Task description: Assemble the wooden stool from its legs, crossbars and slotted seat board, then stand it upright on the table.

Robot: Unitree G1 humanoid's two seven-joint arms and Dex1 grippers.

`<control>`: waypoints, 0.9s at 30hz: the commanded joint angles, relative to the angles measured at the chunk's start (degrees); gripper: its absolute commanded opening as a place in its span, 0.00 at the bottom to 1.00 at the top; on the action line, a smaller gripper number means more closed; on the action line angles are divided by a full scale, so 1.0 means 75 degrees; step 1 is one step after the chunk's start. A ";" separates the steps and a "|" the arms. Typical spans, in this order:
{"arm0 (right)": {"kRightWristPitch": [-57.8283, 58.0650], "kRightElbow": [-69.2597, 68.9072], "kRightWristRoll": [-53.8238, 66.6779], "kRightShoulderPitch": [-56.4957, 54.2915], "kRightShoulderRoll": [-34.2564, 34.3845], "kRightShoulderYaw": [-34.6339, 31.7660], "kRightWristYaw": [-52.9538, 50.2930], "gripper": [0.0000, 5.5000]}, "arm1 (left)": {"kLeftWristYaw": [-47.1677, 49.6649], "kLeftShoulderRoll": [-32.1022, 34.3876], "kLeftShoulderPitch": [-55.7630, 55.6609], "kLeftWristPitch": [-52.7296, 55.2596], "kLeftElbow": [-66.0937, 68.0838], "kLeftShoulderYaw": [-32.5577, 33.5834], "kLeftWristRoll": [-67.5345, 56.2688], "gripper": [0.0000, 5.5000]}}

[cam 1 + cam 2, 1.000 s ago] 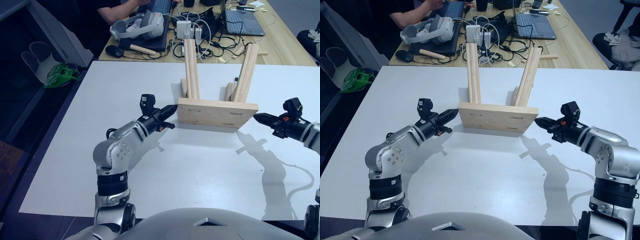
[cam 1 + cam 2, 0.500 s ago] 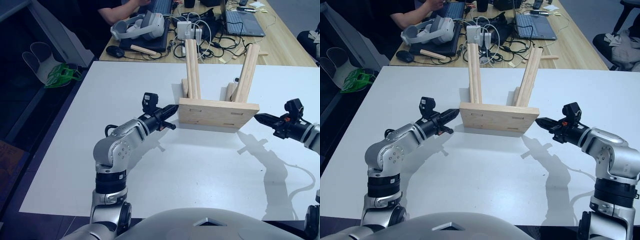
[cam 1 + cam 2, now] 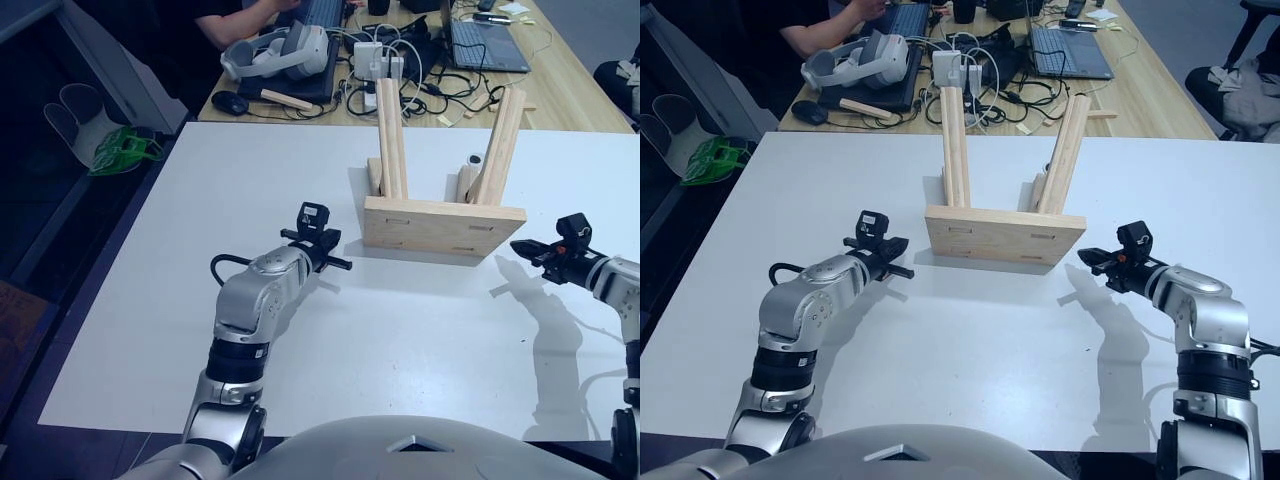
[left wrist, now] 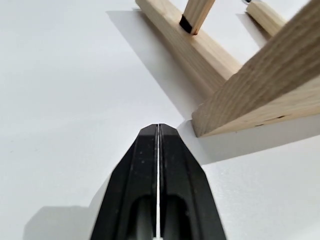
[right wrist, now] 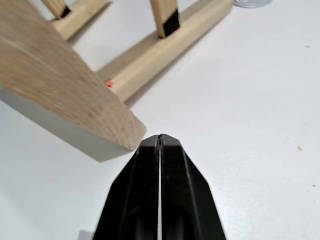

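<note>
The white table point(image 3: 400, 340) is offering wide bare room between the robot and the stool point(image 3: 445, 225), and more bare surface is stretching away on the left side toward the table's left edge. The far edge is running just behind the leg point(image 3: 388, 130) ends, where a cluttered wooden desk point(image 3: 560, 80) is butting against it.

The stool is lying on its side in the far middle of the table. Its board point(image 3: 1005, 237) is standing on one long edge and facing the robot, while the legs are pointing away toward the desk.

The left pincer point(image 4: 158, 127) is hovering low over the table just beside the board's left lower corner, its tip aiming at that corner with a narrow gap showing between them. Its fingers are pressing together and gripping nothing.

The right pincer point(image 5: 160, 137) is sitting just beside the board's right lower corner, likewise apart from the wood. Its fingers are also pressing flat together, holding nothing.
</note>
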 commanded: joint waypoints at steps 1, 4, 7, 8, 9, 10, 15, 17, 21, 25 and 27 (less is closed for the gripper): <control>-0.0453 0.0819 -0.1056 -0.0543 -0.0156 0.1009 -0.0375 0.00 | -0.0104 -0.0192 -0.0044 -0.0042 0.0314 -0.0266 0.0088 0.01; -0.0835 0.1528 -0.1566 -0.1001 -0.0108 0.1530 -0.0421 0.00 | -0.0211 -0.0266 -0.0174 -0.0232 0.0698 -0.0419 0.0196 0.01; -0.1219 0.2045 -0.1703 -0.1364 0.0018 0.1790 -0.0203 0.00 | -0.0219 -0.0400 -0.0406 -0.0406 0.1198 -0.0484 0.0314 0.01; -0.1313 0.2140 -0.1717 -0.1433 0.0042 0.1850 -0.0101 0.00 | -0.0218 -0.0445 -0.0466 -0.0433 0.1307 -0.0489 0.0342 0.01; -0.1369 0.2140 -0.1688 -0.1454 0.0039 0.1930 0.0095 0.00 | -0.0214 -0.0481 -0.0504 -0.0463 0.1390 -0.0487 0.0364 0.01; -0.1418 0.2120 -0.1648 -0.1451 0.0033 0.1980 0.0262 0.00 | -0.0212 -0.0512 -0.0520 -0.0495 0.1443 -0.0472 0.0381 0.01; -0.1483 0.1897 -0.1487 -0.1295 0.0002 0.1986 0.0739 0.00 | -0.0241 -0.0712 -0.0460 -0.0713 0.1540 -0.0342 0.0393 0.01; -0.1536 0.1921 -0.1454 -0.1285 0.0068 0.1918 0.0710 0.00 | -0.0327 -0.0778 -0.0450 -0.0716 0.1533 -0.0297 0.0307 0.01; -0.1578 0.1835 -0.1298 -0.1225 0.0203 0.1848 0.0733 0.00 | -0.0524 -0.0928 -0.0423 -0.0725 0.1564 -0.0204 0.0165 0.01; -0.1565 0.1683 -0.1168 -0.1152 0.0238 0.1801 0.0797 0.00 | -0.0584 -0.1000 -0.0413 -0.0723 0.1589 -0.0153 0.0115 0.01; -0.1536 0.1587 -0.1093 -0.1111 0.0245 0.1767 0.0849 0.00 | -0.0597 -0.1018 -0.0412 -0.0716 0.1602 -0.0139 0.0133 0.01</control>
